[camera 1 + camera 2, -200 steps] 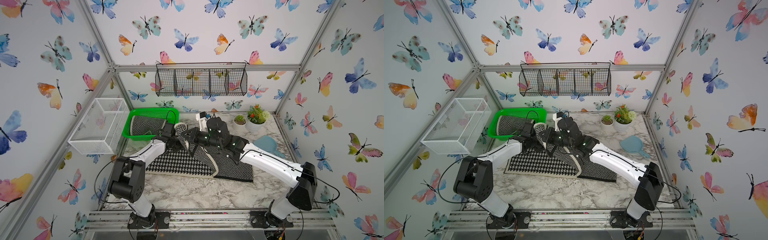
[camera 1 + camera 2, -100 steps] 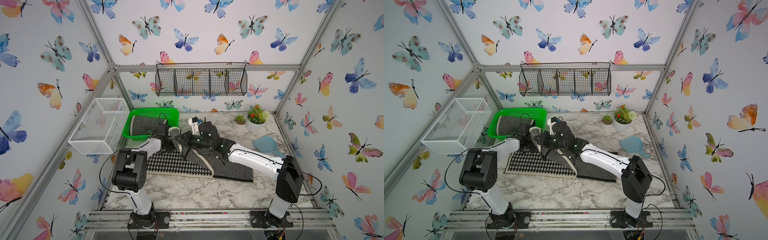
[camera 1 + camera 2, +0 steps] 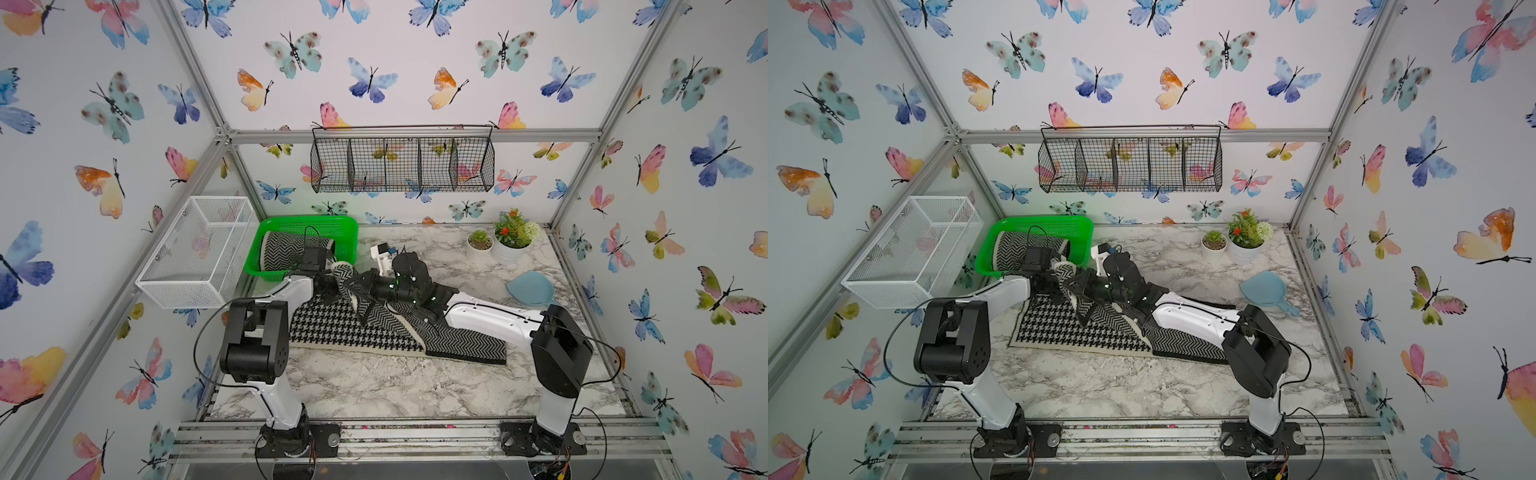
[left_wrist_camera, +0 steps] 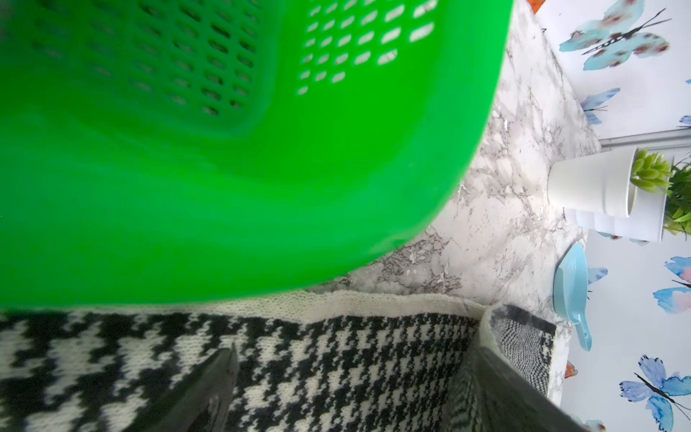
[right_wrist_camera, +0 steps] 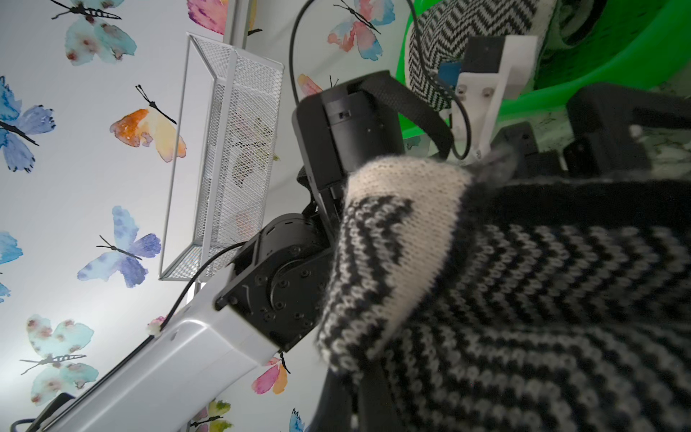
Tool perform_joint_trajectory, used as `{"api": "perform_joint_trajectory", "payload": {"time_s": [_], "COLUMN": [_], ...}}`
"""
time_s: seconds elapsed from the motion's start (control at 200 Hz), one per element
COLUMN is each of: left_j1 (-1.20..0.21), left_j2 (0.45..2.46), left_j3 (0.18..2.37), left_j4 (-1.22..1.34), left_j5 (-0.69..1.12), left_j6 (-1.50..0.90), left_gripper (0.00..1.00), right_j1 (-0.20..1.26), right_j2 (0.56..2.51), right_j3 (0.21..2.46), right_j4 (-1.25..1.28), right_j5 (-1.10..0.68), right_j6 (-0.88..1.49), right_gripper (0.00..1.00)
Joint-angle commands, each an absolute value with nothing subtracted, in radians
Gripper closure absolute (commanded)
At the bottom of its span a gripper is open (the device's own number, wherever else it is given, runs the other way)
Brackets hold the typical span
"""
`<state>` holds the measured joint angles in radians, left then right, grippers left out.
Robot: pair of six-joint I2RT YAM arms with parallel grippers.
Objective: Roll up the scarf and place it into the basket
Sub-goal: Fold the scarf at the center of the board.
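The scarf (image 3: 374, 332), clenched by the right end effector (image 3: 355, 286), should be rolled evenly beside the released left end effector (image 4: 355, 385).

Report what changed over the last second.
Both arms sank and folded lower, carrying the hands toward the basket. The right hand stayed shut on the lifted fold of the scarf, dragging it nearer the basket's front edge. The left hand stayed open beside it, gripping nothing. Unchanged: the roll in the basket, the plants, the scoop.
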<state>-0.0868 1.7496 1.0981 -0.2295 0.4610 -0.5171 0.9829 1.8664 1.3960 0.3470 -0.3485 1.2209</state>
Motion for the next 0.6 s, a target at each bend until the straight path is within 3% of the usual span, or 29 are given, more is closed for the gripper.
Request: {"api": "perform_joint_trajectory", "payload": {"time_s": [0.0,0.596], "left_j1": [-0.042,0.0], "left_j2": [1.675,1.482], "left_j3": [1.056,0.955], "left_j4": [-0.225,-0.344], "left_j5": [0.449,0.274], "left_j6": [-0.529,-0.519], "left_gripper": [0.02,0.02], "right_j1": [0.988,0.986], "right_j2": [1.881,2.015], "right_j3": [1.391,1.37], "right_j4": [0.446,0.636], "right_j5": [-0.383,-0.455], "right_j6": [1.257,1.362], "right_gripper": [0.96,0.96]}}
